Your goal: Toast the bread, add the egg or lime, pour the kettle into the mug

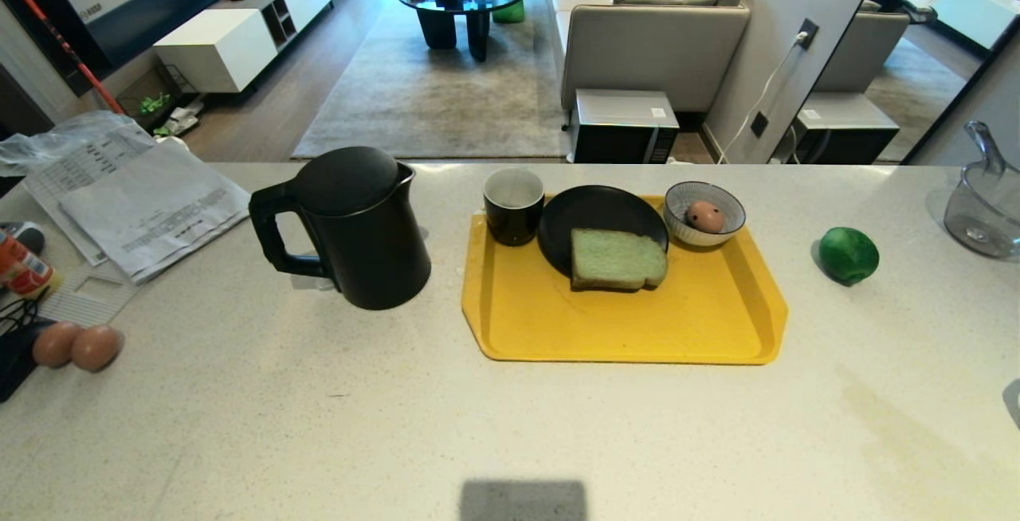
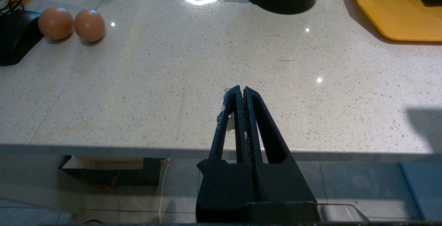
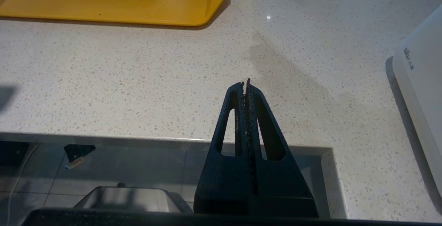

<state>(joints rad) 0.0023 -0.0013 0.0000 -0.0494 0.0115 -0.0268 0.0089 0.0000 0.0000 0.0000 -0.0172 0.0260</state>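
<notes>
Bread (image 1: 617, 258): seen frame centre on plate (image 1: 558, 226), beyond both closed, empty grippers (image 2: 243, 89) (image 3: 246, 83); right judged nearer.

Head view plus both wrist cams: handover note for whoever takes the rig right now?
Left gripper: jaws shut, empty, parked at the near counter edge.
Right gripper: same, shut and empty.
Kettle stands on the counter left of the yellow tray, lid closed.
Mug is on the tray's far left corner.
Bread lies partly on the black plate.
Egg sits in the striped bowl.
Lime is on the counter right of the tray.
Done: egg in the bowl.
Left: toasting, pouring.
</notes>
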